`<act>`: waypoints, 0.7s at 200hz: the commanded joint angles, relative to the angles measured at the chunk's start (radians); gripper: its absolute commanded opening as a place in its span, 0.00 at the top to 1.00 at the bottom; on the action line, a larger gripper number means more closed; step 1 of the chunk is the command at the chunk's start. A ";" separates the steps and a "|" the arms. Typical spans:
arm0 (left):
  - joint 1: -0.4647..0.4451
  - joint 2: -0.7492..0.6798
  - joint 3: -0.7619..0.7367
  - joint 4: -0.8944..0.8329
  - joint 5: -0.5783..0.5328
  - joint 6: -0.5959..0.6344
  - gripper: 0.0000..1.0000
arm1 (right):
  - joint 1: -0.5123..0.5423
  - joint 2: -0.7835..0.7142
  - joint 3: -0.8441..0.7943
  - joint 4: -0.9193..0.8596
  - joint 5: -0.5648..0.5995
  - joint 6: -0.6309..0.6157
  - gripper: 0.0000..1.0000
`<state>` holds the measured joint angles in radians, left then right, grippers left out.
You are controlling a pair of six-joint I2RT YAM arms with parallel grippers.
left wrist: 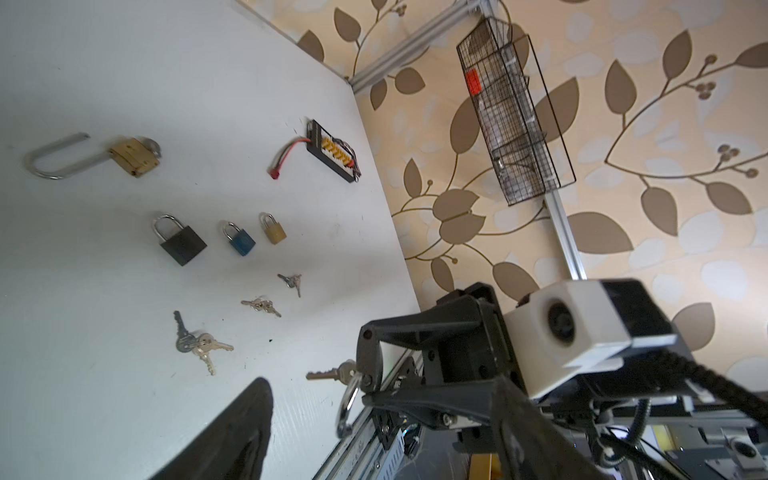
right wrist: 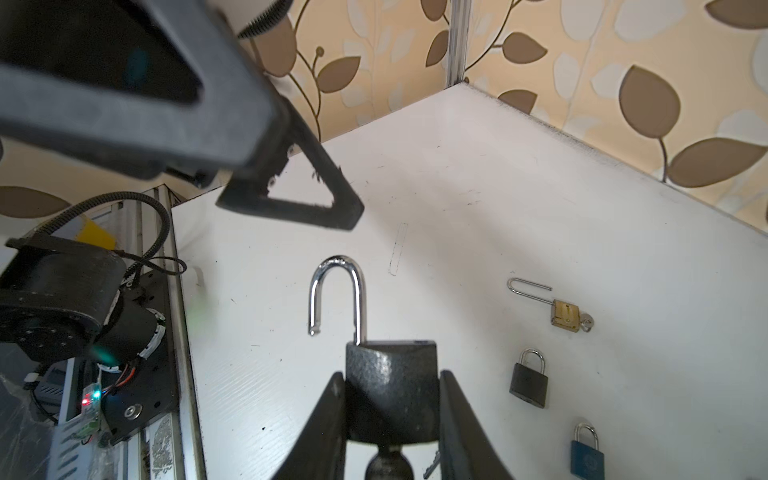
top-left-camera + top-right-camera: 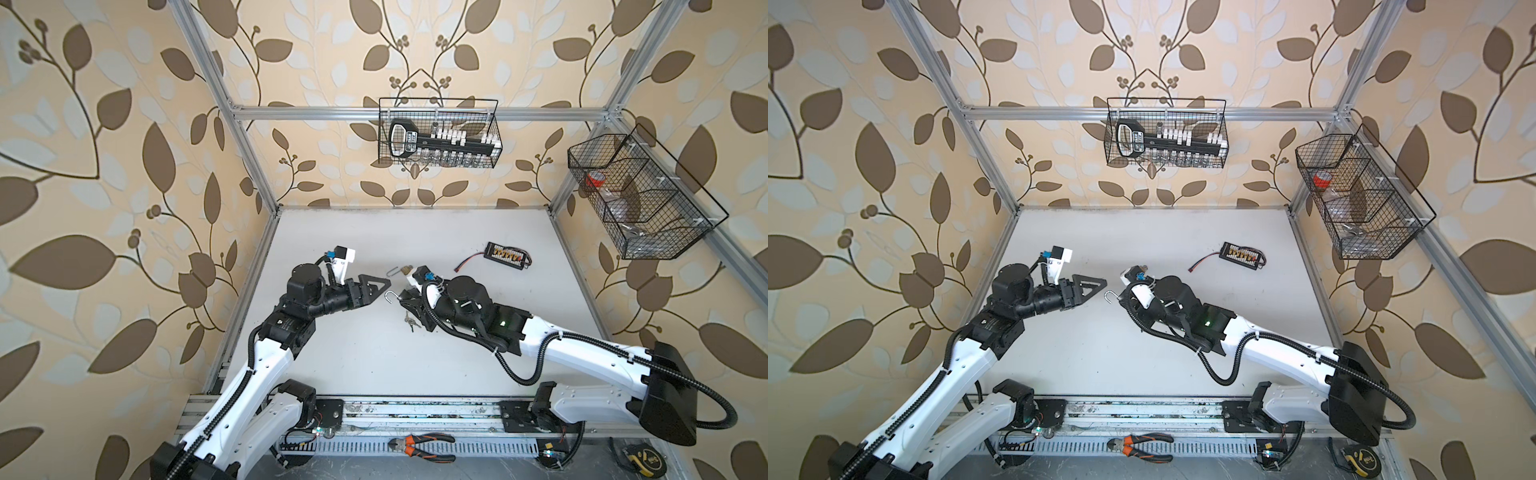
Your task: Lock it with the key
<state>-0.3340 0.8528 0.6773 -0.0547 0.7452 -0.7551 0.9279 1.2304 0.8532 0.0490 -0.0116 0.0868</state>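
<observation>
A large dark padlock [image 2: 390, 395] is held off the white table [image 3: 374, 353], with my right gripper [image 2: 392, 374] shut on its body. Its chrome shackle [image 2: 336, 266] stands swung open, toward my left gripper. A dark-headed key [image 2: 388, 465] sits in the lock's underside, and more keys [image 3: 409, 324] hang below it. My left gripper [image 3: 384, 286] is open and empty, just left of the shackle [image 3: 390, 297]. In the left wrist view the shackle's curve [image 1: 347, 405] and a silver key [image 1: 328, 375] show beside the right gripper's finger.
On the table lie a brass long-shackle padlock [image 1: 133, 156], a small dark one [image 1: 183, 245], a blue one [image 1: 241, 241], a gold one [image 1: 273, 232] and loose key bunches [image 1: 199, 345]. A black connector board [image 3: 505, 253] lies behind. Pliers [image 3: 424, 446] rest on the front rail.
</observation>
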 commanded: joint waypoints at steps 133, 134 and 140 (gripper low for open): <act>-0.119 0.087 0.081 0.129 -0.057 0.065 0.63 | -0.075 -0.043 0.001 -0.013 -0.221 0.057 1.00; -0.119 0.086 0.081 0.128 -0.057 0.065 0.63 | -0.075 -0.043 0.001 -0.013 -0.221 0.057 1.00; -0.119 0.085 0.080 0.126 -0.061 0.066 0.65 | -0.075 -0.044 0.002 -0.015 -0.217 0.058 1.00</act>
<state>-0.4458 0.9504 0.7189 0.0387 0.6991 -0.7074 0.8551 1.1862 0.8490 0.0303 -0.2218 0.1383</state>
